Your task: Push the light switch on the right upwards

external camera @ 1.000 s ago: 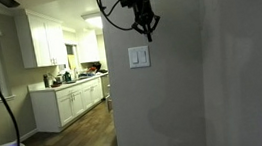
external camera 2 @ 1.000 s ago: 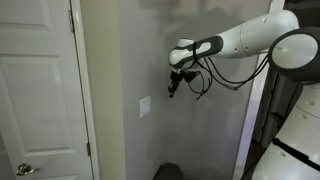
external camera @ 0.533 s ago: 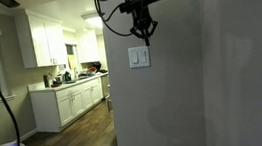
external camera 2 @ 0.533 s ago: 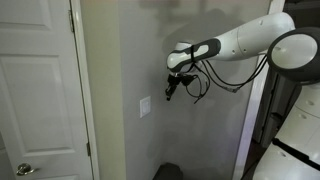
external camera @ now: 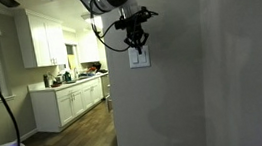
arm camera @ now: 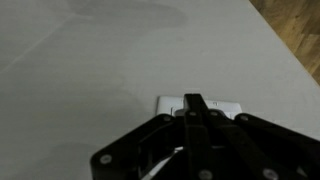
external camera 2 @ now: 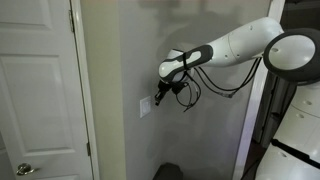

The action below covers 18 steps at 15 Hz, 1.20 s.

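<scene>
The small white wall plate (external camera: pixel 142 63) sits on the grey wall and shows in both exterior views (external camera 2: pixel 145 107). My gripper (external camera: pixel 138 48) is shut and empty, with its fingertips right at the plate's upper part (external camera 2: pixel 157 98). In the wrist view the closed fingers (arm camera: pixel 194 99) cover the middle of the plate (arm camera: pixel 170 103). Only the top of the right-hand light switch paddle is hidden behind the fingers. I cannot tell whether the tips touch it.
A white door (external camera 2: pixel 40 90) with a knob (external camera 2: pixel 25 170) stands beside the wall. The wall's corner edge (external camera: pixel 111 96) borders a kitchen with white cabinets (external camera: pixel 69 103). Black cables (external camera 2: pixel 190 88) hang from the wrist. The robot's white body (external camera 2: pixel 298 135) is close by.
The gripper has moved down and in toward the wall, from above the plate to right in front of it. The arm still reaches in from the same side.
</scene>
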Tool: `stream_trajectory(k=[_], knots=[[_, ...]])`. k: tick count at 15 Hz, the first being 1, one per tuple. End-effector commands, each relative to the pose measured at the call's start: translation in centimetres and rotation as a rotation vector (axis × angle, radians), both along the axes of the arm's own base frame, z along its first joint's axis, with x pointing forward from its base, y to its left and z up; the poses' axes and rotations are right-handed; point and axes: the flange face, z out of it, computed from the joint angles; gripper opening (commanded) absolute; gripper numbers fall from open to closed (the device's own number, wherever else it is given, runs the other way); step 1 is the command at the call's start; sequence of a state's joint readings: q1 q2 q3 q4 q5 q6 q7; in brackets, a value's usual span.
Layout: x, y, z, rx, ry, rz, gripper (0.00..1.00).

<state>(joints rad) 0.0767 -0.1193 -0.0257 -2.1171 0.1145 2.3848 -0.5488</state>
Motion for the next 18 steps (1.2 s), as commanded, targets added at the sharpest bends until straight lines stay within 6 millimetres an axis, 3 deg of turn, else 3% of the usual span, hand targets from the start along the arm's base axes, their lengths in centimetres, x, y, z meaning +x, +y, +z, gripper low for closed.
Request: stream_trajectory(k=[1,9,18], knots=[[0.6,0.1,-0.7,0.017,-0.055,-0.008,0.00],[2.6,0.5,-2.4,0.081,-0.124,-0.062,0.00],[2.9,0.5,-2.3,0.129,-0.199,-0.132,0.00]])
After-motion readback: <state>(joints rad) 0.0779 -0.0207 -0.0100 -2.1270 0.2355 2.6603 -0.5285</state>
